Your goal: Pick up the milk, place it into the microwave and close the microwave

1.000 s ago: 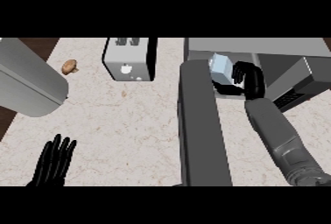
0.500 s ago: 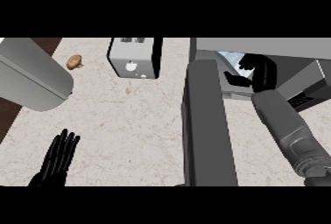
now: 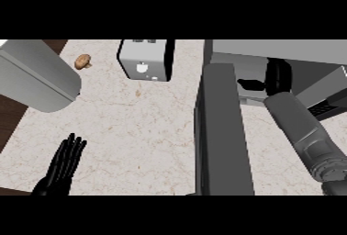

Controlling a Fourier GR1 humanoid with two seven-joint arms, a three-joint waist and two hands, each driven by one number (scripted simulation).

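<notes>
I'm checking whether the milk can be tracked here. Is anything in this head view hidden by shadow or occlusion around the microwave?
Head view: the microwave cavity is dim, and the right hand reaches into it, so no milk can be made out; the open microwave door stands edge-on as a dark slab; the counter is evenly lit, without glare.

Pale speckled tabletop (image 3: 142,137) carries a toaster (image 3: 146,59); small brown item (image 3: 82,61) left of toaster, microwave (image 3: 271,59) right of it.
</notes>
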